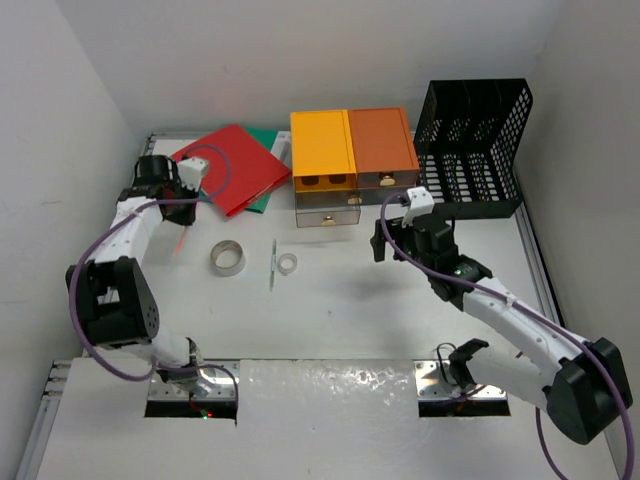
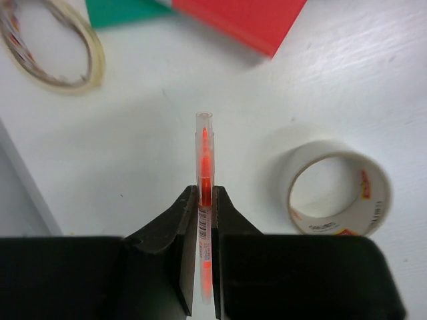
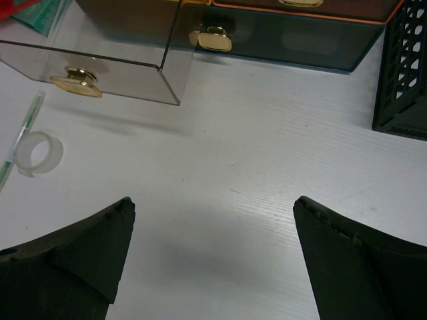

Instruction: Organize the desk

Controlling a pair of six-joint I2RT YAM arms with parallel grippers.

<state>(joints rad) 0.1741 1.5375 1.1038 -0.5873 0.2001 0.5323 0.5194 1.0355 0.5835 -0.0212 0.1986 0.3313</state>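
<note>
An orange pen (image 2: 204, 150) with a barcode label is pinched in the left gripper (image 2: 205, 200) near the far-left corner of the desk (image 1: 340, 320); the right gripper (image 3: 213, 203) is spread wide, empty.

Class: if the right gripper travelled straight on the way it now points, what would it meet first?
Probably the drawer box, at its closed dark drawer front; only bare desk lies before the open right gripper. If tilted downward, it meets the desk first.
</note>
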